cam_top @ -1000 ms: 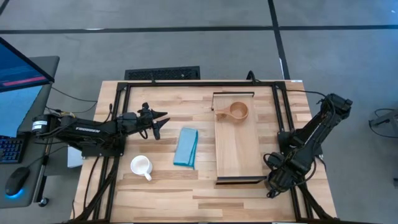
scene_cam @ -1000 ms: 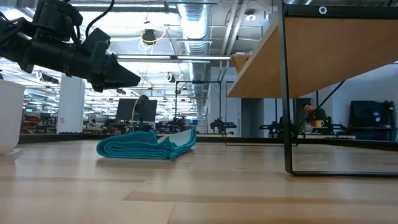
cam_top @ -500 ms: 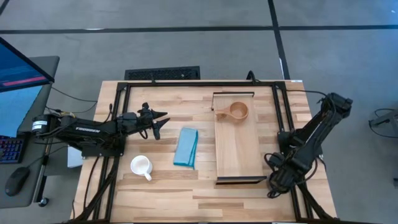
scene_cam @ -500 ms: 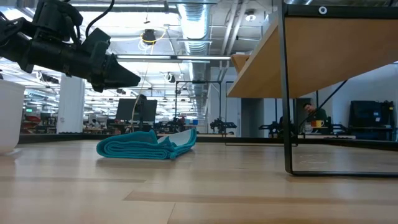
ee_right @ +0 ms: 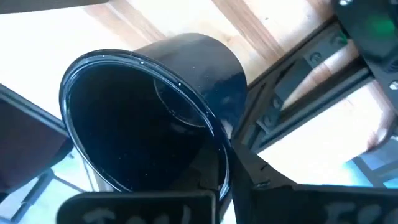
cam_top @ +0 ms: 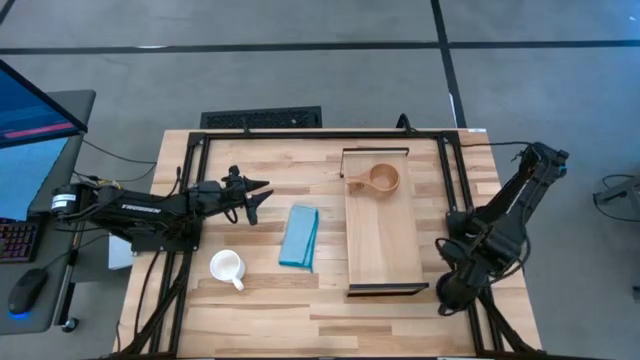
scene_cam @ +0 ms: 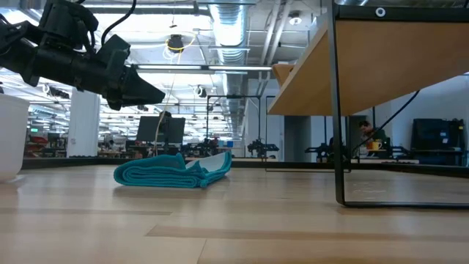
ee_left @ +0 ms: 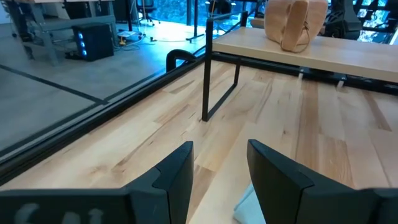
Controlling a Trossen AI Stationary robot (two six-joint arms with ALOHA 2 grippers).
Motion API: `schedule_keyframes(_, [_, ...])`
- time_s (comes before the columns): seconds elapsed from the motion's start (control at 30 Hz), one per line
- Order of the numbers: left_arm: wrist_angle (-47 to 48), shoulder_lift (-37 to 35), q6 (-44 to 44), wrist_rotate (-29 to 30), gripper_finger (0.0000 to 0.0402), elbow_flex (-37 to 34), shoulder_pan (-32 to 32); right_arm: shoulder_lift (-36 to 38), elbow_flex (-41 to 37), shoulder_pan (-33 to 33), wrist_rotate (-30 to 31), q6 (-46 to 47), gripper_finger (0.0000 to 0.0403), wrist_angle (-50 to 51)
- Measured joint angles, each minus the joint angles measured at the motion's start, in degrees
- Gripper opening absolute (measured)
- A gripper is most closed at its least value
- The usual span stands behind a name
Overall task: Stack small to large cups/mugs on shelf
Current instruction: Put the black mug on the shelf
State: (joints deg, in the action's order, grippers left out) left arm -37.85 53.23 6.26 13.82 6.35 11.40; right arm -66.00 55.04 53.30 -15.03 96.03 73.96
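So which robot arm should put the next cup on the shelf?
Probably the right: its jaws already grip the dark navy glossy mug, close beside the long light-wood shelf. The left gripper hovers open and empty, farther off.

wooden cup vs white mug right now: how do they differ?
1. Place: the wooden cup sits on the shelf near its far end; the white mug sits on the tabletop, left of the blue cloth.
2. Colour: the wooden cup is light brown, the white mug plain white.
3. Handle: the wooden cup's points left towards the cloth side; the white mug's points towards the near edge and right.

Shared: both stand upright, mouth up, and neither gripper holds them.
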Motion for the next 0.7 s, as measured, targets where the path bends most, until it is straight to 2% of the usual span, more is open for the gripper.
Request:
schedule_keyframes(0.3, [0.0,0.0,0.0,0.0,0.0142,0.0,0.0,3.8,4.2,0.0,0.4,0.0,0.0029,5.4])
schedule_keyframes(0.5, [0.0,0.0,0.6,0.0,0.0142,0.0,0.0,6.4,6.3,0.0,3.5,0.0,0.0029,7.5])
schedule_keyframes(0.7, [1.4,0.0,1.8,0.0,0.0142,0.0,0.0,6.9,10.7,-0.2,3.9,1.0,0.0029,15.0])
